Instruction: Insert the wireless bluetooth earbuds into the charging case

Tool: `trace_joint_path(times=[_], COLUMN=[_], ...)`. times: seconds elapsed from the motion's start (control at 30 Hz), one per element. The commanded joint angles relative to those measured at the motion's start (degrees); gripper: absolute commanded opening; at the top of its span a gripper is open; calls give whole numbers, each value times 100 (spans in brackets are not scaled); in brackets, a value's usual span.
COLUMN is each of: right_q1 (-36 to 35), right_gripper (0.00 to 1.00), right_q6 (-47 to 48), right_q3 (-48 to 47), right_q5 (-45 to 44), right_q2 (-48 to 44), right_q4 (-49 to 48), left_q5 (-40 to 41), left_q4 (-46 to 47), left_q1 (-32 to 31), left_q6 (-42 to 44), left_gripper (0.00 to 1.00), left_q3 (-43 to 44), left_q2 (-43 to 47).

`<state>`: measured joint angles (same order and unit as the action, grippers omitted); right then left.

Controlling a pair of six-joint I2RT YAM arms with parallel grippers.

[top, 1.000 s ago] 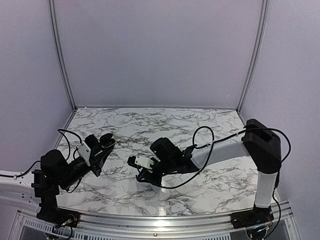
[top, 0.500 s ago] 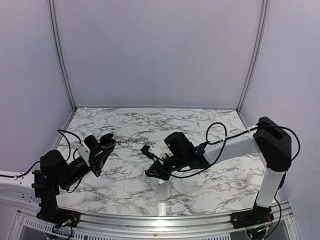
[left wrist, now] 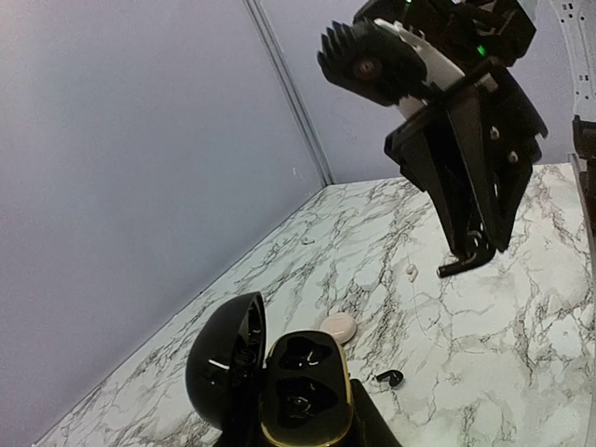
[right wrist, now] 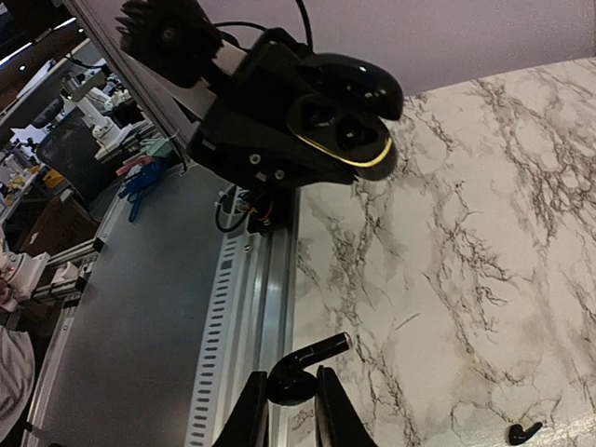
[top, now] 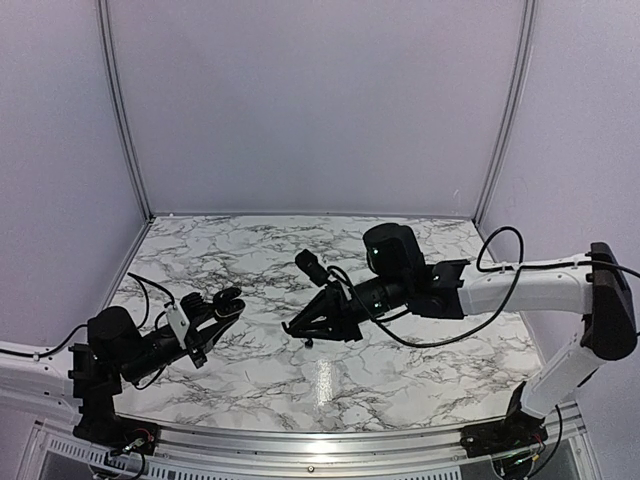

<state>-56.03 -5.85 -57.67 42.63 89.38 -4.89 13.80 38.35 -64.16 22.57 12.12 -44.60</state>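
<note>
From above, my left gripper is raised near the left edge of the table. My right gripper points toward it, the two well apart; the small parts are too dark to tell here

On the left wrist camera, the fingers are clamped on the charging case, black with a gold rim, lid open, and both hollows look empty. A loose earbud lies on the marble near it, by a cream pebble

On the right wrist camera, the fingers pinch the held earbud by its body, stem sticking out sideways. I reckon I should turn the stem to match a hollow, descend slowly from above, and release only once it seats
</note>
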Motion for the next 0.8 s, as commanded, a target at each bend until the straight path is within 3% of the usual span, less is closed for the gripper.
trace_joint_path(times=[0.0,0.27,0.5,0.77], right_q1=[-87,-130,-353,-497], right_gripper=[6,7,6,6], right_q6=[-435,-1241,-1422,-2475], right_q3=[-401,-697,-1123,-999], right_q5=[1069,1912,1930,1751], right_q2=[-245,-237,-3,220], right_q4=[375,471,1022,130], left_q5=[-474,69,220,303], left_q4=[244,185,178,182], left_q1=[-71,-613,-815,-886], left_q6=[326,1298,1802,1864], left_gripper=[0,0,0,0], left_q3=[85,348,577,627], left_q2=[-9,-585,-914,-960])
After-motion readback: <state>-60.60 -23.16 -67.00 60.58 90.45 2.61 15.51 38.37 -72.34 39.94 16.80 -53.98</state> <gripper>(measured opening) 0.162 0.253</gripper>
